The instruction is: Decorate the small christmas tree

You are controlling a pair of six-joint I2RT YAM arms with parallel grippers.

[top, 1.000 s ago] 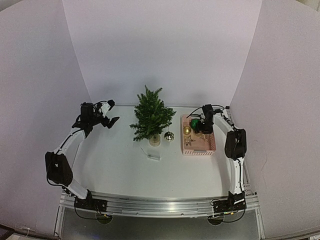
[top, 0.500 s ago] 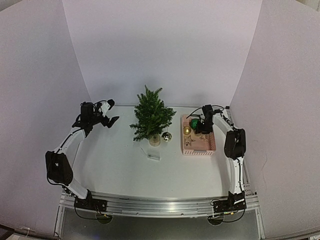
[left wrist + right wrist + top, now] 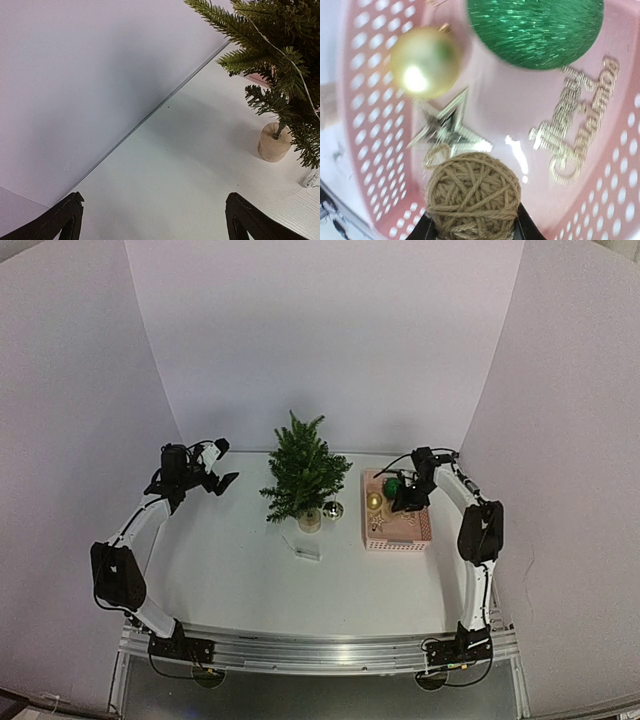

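Black fingers of the right pincer (image 3: 475,228) press against both sides of a twine ball (image 3: 472,192), the jaws about a third open and closed onto it; whether the ball has left the floor of the basket (image 3: 365,100) cannot be told. A second ago these jaws stood much wider over the same pink, hole-punched basket, so the grasp has only just been made, and in the overhead view the right arm's elbow has swung outward. Judging from this, one ornament is now in hand and ready to be carried to the tree (image 3: 303,472), which stands mid-table in a pale pot (image 3: 274,142), left of the basket and apart from it, with no ornament visible on it yet. Around the ball lie a silver star (image 3: 447,131) touching it, a gold bauble (image 3: 424,61), a green glitter ball (image 3: 535,30) and a gold glitter sign (image 3: 572,130). A silver bauble (image 3: 332,509) on the table (image 3: 240,570) has rolled slightly closer to the pot. The left pincer (image 3: 154,197) hangs fully open and empty left of the tree, unmoved. The only writing is the sign's looping script, seen sideways; it appears to read "Merry Christmas". No brand or label is visible.
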